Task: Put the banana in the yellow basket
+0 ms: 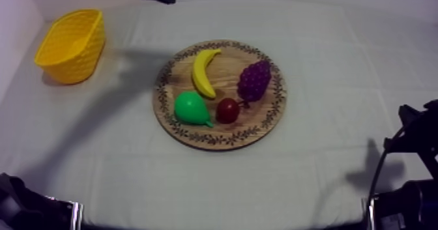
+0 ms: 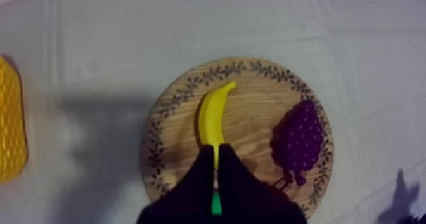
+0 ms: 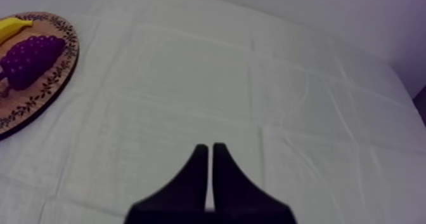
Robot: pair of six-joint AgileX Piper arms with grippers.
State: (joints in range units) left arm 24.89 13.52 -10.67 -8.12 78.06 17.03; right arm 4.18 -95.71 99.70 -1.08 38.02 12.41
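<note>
Banana, a curved yellow toy fruit: the woven yellow basket waits well off the left claw's side. The fruit lies on the round wooden board just ahead of that claw's empty, pressed-together fingers, probably lining up. The right claw, likewise pressed together, is parked over grey-white cloth, out of the way.

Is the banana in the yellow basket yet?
No, the banana lies on the wooden board next to the grapes, while the yellow basket stands apart from the board.
</note>
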